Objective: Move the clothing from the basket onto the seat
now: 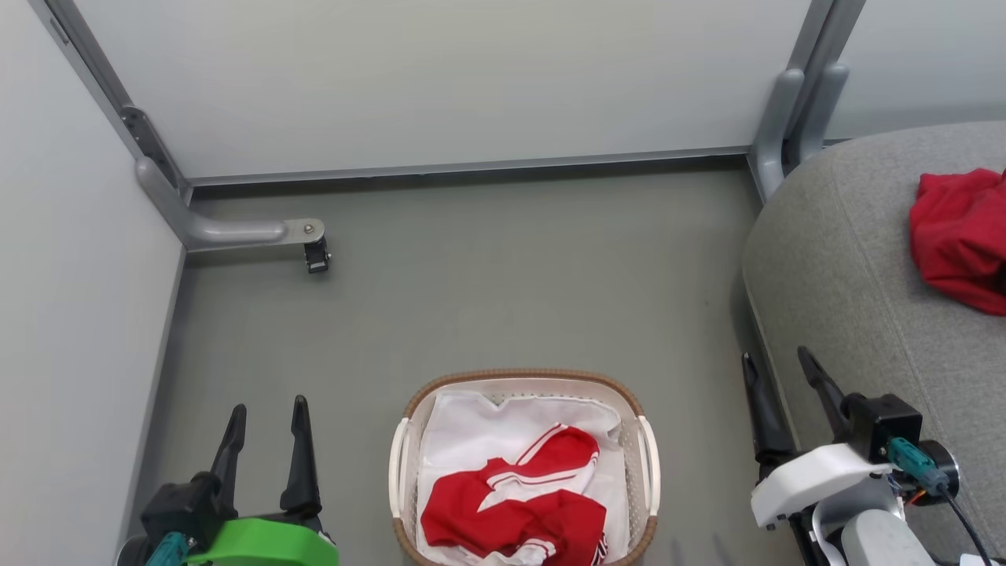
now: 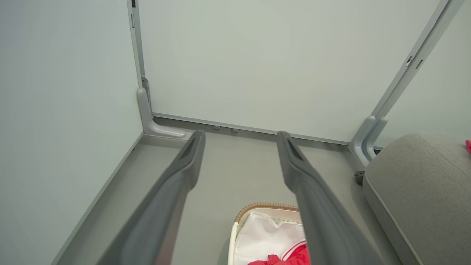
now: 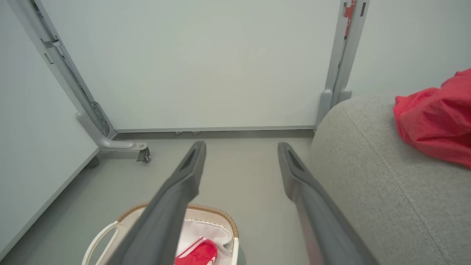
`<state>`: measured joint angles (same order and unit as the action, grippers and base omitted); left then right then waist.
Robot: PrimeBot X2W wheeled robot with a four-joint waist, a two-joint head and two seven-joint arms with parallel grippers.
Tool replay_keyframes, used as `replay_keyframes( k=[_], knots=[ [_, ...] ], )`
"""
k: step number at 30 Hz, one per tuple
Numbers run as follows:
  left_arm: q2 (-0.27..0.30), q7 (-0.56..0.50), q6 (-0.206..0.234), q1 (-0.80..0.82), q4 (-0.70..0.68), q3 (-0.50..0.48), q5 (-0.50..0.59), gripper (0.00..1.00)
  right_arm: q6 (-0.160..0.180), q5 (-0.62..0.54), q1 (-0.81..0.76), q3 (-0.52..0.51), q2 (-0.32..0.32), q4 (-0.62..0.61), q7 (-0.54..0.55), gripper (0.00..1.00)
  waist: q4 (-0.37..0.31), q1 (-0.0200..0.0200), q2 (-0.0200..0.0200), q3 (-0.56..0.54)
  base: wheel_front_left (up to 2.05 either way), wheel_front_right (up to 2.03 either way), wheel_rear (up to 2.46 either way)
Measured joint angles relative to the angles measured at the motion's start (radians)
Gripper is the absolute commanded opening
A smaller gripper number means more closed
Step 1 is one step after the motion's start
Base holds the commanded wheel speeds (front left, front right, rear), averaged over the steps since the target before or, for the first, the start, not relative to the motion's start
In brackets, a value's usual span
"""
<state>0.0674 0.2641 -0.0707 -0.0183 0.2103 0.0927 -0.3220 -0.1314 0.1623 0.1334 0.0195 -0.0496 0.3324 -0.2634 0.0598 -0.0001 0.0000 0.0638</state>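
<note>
The cream basket (image 1: 648, 464) with a brown rim stands on the floor at the bottom centre. Inside it, on a white liner, lies a red garment with white panels and striped trim (image 1: 519, 503). A second red garment (image 1: 960, 236) lies on the grey seat (image 1: 849, 275) at the right. My left gripper (image 1: 266, 420) hangs open to the left of the basket, holding nothing. My right gripper (image 1: 778, 369) is open beside the seat's left edge, also holding nothing. The wrist views show the basket (image 2: 262, 208) (image 3: 215, 212), the seat (image 2: 415, 191) (image 3: 368, 165) and the garment on it (image 3: 434, 121).
White partition panels on grey metal frames close the space behind and at the left. A grey foot with a black caster (image 1: 316, 255) sticks out over the grey floor (image 1: 511, 291) at the far left. Another frame foot (image 1: 774, 149) stands beside the seat's far corner.
</note>
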Motion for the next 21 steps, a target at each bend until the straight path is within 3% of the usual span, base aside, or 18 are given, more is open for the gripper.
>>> replay_keyframes(
  k=[21],
  knots=[
    [-0.016, 0.000, -0.023, -0.038, 0.025, -0.018, 0.017, 1.00, 0.000, 0.065, -0.060, 0.063, 0.001, -0.004, 0.000, 1.00, 0.002, 0.0000, 0.0000, -0.050, 0.00, 0.00, 0.00]
  ],
)
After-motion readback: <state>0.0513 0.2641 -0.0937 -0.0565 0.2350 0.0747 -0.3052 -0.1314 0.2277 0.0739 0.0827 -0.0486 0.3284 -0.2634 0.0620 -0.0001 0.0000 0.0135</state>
